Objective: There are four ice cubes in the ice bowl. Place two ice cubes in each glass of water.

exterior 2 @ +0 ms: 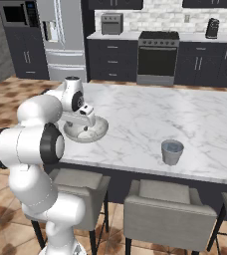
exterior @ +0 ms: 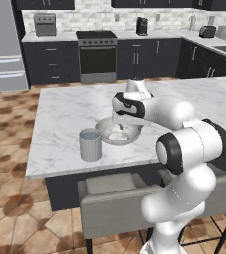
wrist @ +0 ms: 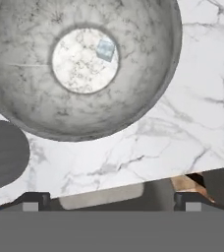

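Positioning in the left base view: the gripper (exterior: 126,120) hangs over the ice bowl (exterior: 105,130), with one glass of water (exterior: 90,144) just beside the bowl.

Right base view: the second glass of water (exterior 2: 172,152) stands well apart on the marble counter (exterior 2: 195,117).

Hand view: the camera looks down into the bowl, probably to line up a pick. One ice cube (wrist: 105,49) lies on its floor. Both fingertips (wrist: 31,202) stand fully spread, holding and touching nothing.

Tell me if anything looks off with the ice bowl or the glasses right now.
Nothing is spilled, tipped or damaged. The ice bowl sits level and both glasses stand upright. Only one ice cube shows in the bowl, though the task mentions four.
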